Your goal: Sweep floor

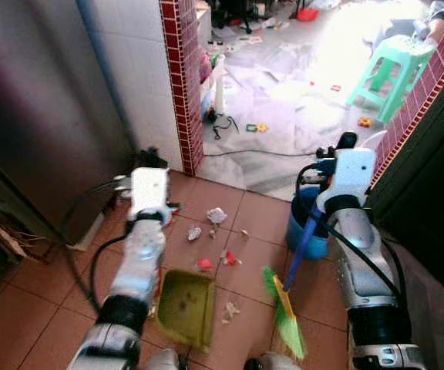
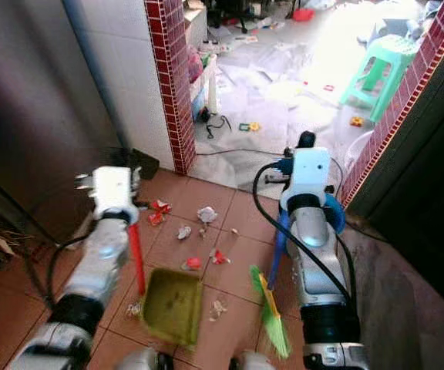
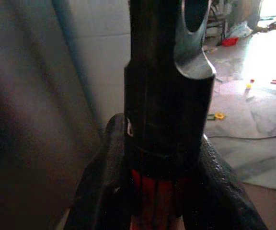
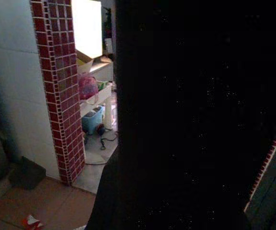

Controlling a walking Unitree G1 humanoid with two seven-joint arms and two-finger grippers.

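The tiled floor (image 1: 45, 308) was seen strewn with scraps of litter (image 1: 216, 215) between the two arms. A green dustpan (image 1: 185, 305) was held low by its red handle (image 2: 136, 258), on which the left tool (image 3: 162, 191) was clamped. The broom (image 1: 287, 312), bristles down beside the pan, was carried by the right tool (image 2: 280, 231), apparently closed round its blue stick. The sweeping step was judged in hand; next, the litter would need to be drawn toward the pan.

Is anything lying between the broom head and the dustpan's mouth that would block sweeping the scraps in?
Nothing visible blocks it. Between the green broom head and the green dustpan there is bare tile with only a pale scrap, itself litter. More scraps lie further out, beyond the dustpan.
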